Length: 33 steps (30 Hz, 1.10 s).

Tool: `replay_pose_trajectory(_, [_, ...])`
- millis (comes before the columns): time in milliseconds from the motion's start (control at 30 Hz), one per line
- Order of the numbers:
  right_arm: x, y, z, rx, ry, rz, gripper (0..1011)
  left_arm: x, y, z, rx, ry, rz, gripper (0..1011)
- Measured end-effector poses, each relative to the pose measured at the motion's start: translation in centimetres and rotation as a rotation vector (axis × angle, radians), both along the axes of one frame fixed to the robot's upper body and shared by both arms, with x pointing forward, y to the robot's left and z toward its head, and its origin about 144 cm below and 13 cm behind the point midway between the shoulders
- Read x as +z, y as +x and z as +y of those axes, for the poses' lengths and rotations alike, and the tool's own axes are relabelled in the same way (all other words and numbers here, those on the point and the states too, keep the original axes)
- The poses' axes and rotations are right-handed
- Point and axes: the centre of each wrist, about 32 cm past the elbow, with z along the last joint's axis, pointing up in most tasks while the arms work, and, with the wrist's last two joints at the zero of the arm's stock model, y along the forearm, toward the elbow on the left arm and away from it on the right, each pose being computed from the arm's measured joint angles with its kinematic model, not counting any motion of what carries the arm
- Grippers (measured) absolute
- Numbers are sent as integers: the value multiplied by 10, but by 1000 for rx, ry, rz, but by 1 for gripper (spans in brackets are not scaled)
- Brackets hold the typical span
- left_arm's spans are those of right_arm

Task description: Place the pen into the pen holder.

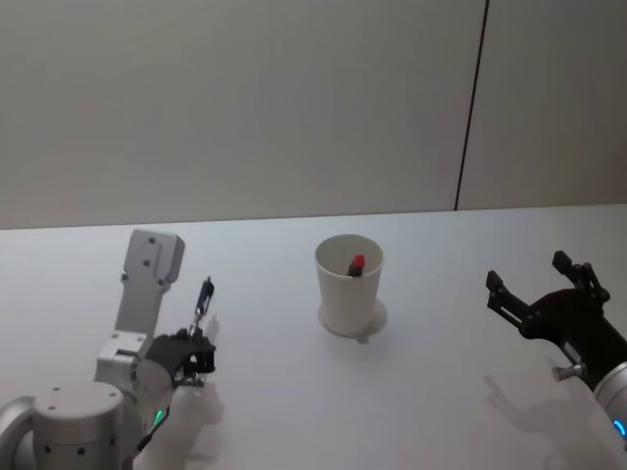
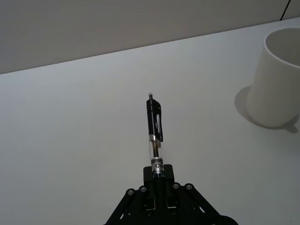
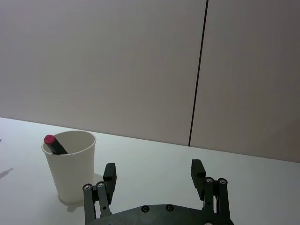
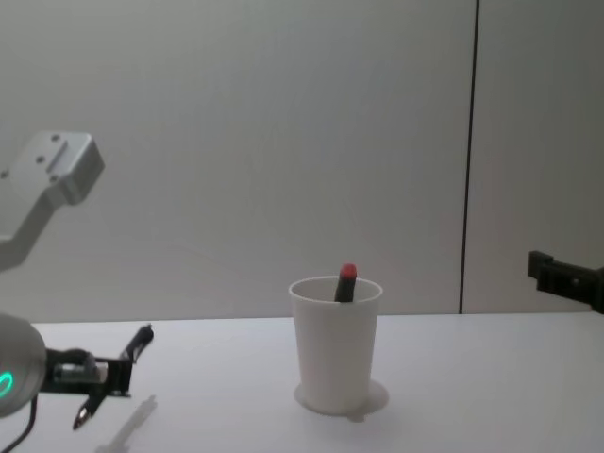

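— Grey wall (image 1: 245,98) behind, with one dark seam (image 1: 472,98) in it, and a white bench (image 1: 441,411) before us. What do we hold?

— Our left claw (image 2: 158,180) is closed on the pen (image 2: 155,126), a black one with a clear part in the barrel. We grip it near its middle. The clip end sticks out forward, past the fingertips. The pen is lifted off the bench, over its left part, and well apart from the pen holder.

— And the pen holder?

— The pen holder (image 1: 349,289) stands upright near the middle of the bench, to the right of our pen. It is white, tapered, with a rolled rim. A red-tipped pen (image 1: 357,263) leans inside it already, against the rim.

— Our right claw?

— The right claw (image 3: 153,168) hangs wide open over the right side of the bench. Nothing is between its fingers, and it is well away from the pen holder.

— What can go wrong from here, in our opinion?

— Several things, we think. We hold the pen by its middle, so it can turn in the fingers when the arm swings. Then it would come down on the rim and not in the opening. The pen holder looks light, and nothing keeps it in place. A side push from the pen or from the claw may slide it or tip it over. The red-tipped pen takes part of the opening, so ours may knock against it. And if we let go too high, or with the pen much tilted, it may bounce out again.
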Motion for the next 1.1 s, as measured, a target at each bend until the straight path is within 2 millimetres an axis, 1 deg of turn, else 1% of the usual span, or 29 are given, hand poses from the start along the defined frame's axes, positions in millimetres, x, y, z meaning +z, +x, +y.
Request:
replay_pose_trajectory(533, [0,0,0,0,0,0,1002,10,-2,8,-35,16,-201,139])
replay_pose_trajectory(767, [0,0,0,0,0,0,1002,12,-2,12,-88,7,-307,139])
replay_pose_trajectory(1100, [0,0,0,0,0,0,1001,14,3,21,-217,-20,-458,139])
